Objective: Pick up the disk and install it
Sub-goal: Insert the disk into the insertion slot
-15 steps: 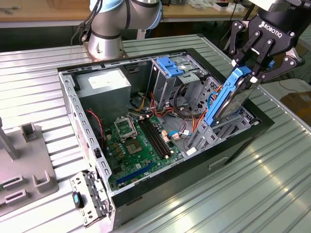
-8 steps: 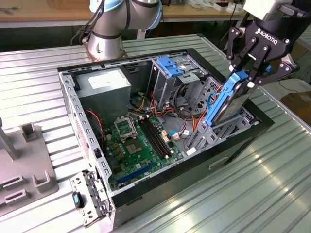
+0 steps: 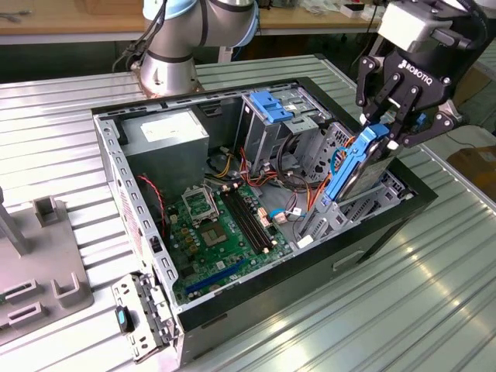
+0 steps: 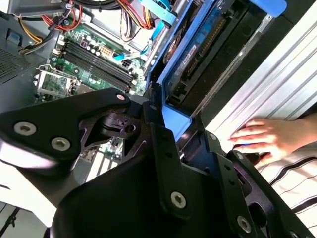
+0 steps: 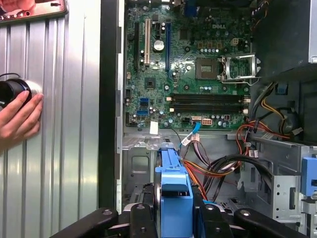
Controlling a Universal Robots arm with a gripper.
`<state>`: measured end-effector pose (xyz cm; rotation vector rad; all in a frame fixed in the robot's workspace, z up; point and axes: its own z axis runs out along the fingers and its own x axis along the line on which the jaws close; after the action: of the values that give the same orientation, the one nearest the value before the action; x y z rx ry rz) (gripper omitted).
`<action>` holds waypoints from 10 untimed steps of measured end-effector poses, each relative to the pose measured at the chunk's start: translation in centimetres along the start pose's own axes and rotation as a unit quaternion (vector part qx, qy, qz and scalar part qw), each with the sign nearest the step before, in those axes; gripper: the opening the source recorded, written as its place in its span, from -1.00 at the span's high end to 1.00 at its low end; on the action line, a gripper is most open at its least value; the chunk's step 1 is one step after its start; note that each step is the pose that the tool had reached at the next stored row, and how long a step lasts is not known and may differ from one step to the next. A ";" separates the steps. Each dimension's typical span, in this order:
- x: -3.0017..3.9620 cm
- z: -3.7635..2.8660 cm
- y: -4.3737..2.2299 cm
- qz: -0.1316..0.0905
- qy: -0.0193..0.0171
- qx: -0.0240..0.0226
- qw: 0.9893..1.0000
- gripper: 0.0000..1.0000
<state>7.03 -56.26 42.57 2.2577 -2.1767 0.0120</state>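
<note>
My gripper [image 3: 385, 133] is shut on the upper end of the disk [image 3: 355, 169], a dark grey drive with bright blue rails. The disk stands steeply tilted, its lower end down in the grey drive bay [image 3: 341, 213] at the open computer case's side on the exterior view's right. In the first wrist view the disk's blue rail end [image 5: 173, 184] sits between my black fingers [image 5: 142, 220]. In the second wrist view the disk [image 4: 198, 49] runs away from the gripper [image 4: 178, 124] along the case wall.
The open case [image 3: 232, 306] holds a green motherboard [image 3: 225, 232], a grey power supply [image 3: 167, 136], red and orange cables [image 3: 310, 190] and a blue latch piece [image 3: 271, 105]. A person's hand [image 5: 20, 116] rests on a black round object outside the case. Grey fixtures [image 3: 39, 263] stand at the exterior view's left.
</note>
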 end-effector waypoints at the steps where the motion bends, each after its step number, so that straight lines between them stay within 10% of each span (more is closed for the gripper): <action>1: 0.00 0.33 0.00 0.000 0.000 0.000 1.000 0.26; 10: -0.02 2.62 0.00 0.000 0.001 0.000 1.000 0.26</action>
<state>7.03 -56.26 39.95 2.2559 -2.1757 0.0136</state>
